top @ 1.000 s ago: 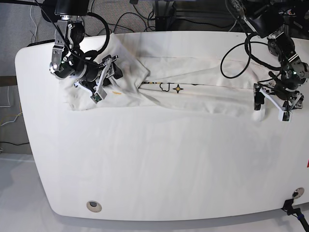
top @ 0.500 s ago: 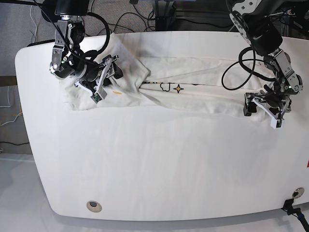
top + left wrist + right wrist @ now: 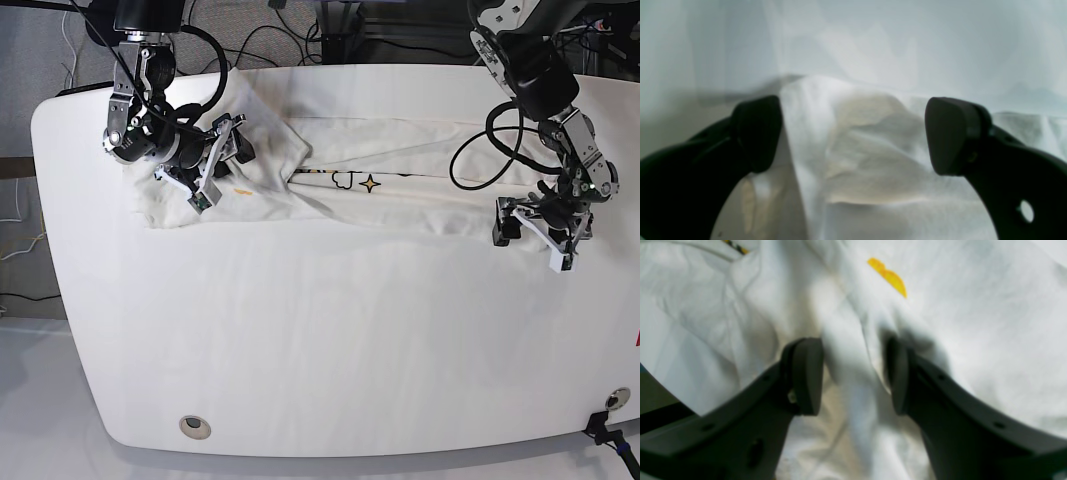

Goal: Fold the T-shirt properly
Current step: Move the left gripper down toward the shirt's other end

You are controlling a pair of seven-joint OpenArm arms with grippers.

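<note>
Both tools noted: left tool (image 3: 530, 238) shifted inward, gaping over T-shirt (image 3: 400, 190) hem (ungrasped); right tool (image 3: 853, 376) half-closed around bunched cloth.

Probably lab: cables (image 3: 290, 25), white table (image 3: 330, 340)

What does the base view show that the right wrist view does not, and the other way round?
Only the base view shows the whole table, the left pincer open at the shirt's far end, and a star print. Only the right wrist view shows, close up, a fold of cloth standing between the right pincer pads, which look apart. Both show the T-shirt and a small yellow mark beside the right pincer.
</note>
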